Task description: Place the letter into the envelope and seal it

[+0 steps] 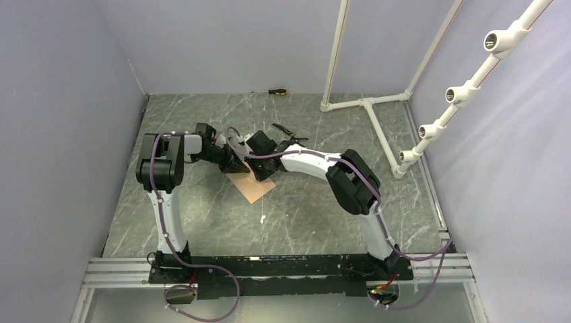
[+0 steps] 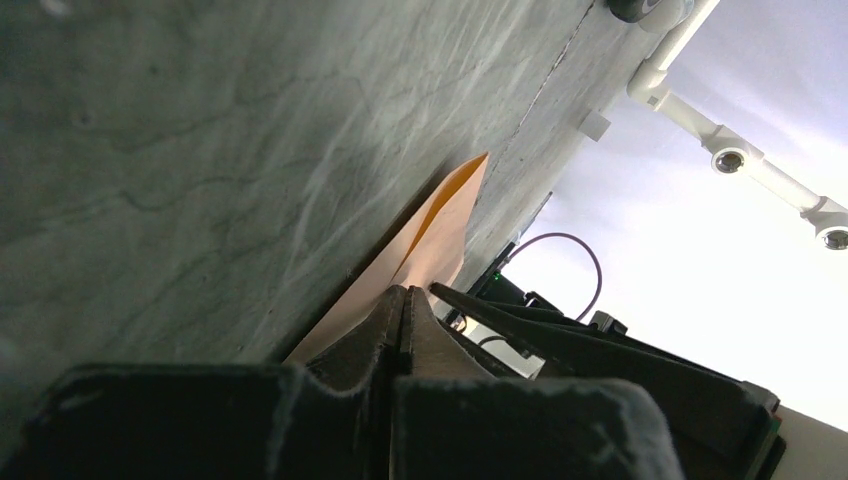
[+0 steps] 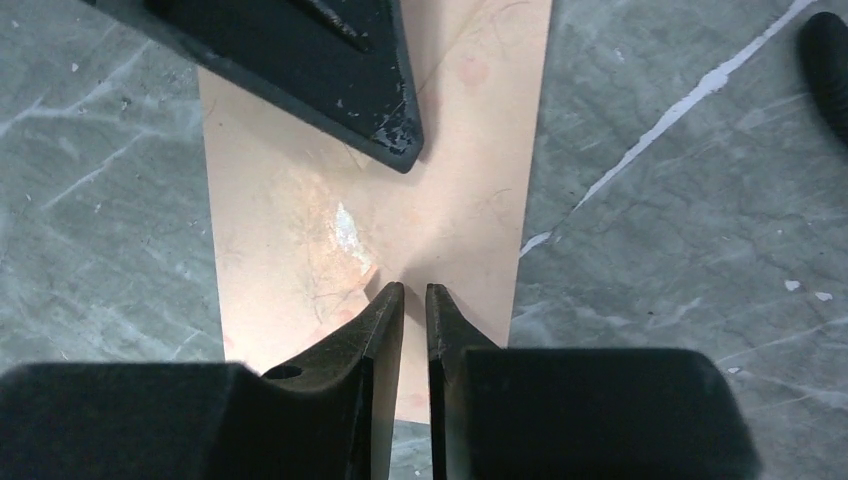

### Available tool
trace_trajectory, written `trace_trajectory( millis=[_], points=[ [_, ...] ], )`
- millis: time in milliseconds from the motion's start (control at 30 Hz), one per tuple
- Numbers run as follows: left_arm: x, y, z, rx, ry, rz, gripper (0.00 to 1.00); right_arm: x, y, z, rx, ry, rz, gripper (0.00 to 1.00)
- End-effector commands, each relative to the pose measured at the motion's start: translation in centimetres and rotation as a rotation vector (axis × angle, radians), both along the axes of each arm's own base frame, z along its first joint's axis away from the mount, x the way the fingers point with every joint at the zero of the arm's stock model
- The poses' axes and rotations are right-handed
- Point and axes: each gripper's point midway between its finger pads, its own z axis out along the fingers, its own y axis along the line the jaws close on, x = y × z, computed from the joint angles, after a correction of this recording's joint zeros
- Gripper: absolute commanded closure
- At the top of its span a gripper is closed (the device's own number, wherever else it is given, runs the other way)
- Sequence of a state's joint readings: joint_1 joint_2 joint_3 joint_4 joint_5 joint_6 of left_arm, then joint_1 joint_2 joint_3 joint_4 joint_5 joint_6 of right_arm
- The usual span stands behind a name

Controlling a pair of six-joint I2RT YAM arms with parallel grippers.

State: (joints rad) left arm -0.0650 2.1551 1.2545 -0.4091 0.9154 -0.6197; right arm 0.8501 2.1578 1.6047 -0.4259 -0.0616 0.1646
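Apparently pinning envelope (image 3: 465, 150) to worktop (image 3: 660, 260) with left hand (image 2: 403, 292), tips pressed together, likely against sliding. Poising right hand (image 3: 414, 290) over it, barely parted, empty, seemingly to press seal.

The letter (image 3: 460, 200) is matt paper, the table (image 3: 680, 250) perhaps polished stone.
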Motion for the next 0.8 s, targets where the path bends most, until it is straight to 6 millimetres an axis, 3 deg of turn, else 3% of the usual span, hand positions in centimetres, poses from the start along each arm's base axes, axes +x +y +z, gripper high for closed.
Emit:
trace_trajectory(
  millis=[0, 200, 400, 533, 667, 767],
  points=[
    [-2.8, 3.3, -6.5, 0.24, 0.154, 0.032, 0.97, -0.7, 1.0, 0.5, 0.001, -0.008, 0.06, 0.82],
    [-2.7, 3.3, -6.5, 0.243, 0.155, 0.032, 0.97, -2.0, -0.2, -1.9, -0.094, 0.004, 0.123, 0.77],
    [-2.8, 3.3, -6.6, 0.243, 0.155, 0.031, 0.98, -2.0, -1.6, -4.0, -0.213, -0.028, 0.134, 0.7],
    [-2.8, 3.3, -6.6, 0.244, 0.155, 0.031, 0.98, -2.3, -1.5, -4.9, -0.236, -0.01, 0.129, 0.68],
    [-2.8, 3.4, -6.6, 0.245, 0.156, 0.03, 0.98, -2.2, -1.2, -4.1, -0.219, -0.01, 0.096, 0.67],
    [-2.8, 3.4, -6.6, 0.245, 0.156, 0.029, 0.98, -2.0, -0.4, -1.4, -0.154, -0.029, 0.088, 0.66]
  ],
)
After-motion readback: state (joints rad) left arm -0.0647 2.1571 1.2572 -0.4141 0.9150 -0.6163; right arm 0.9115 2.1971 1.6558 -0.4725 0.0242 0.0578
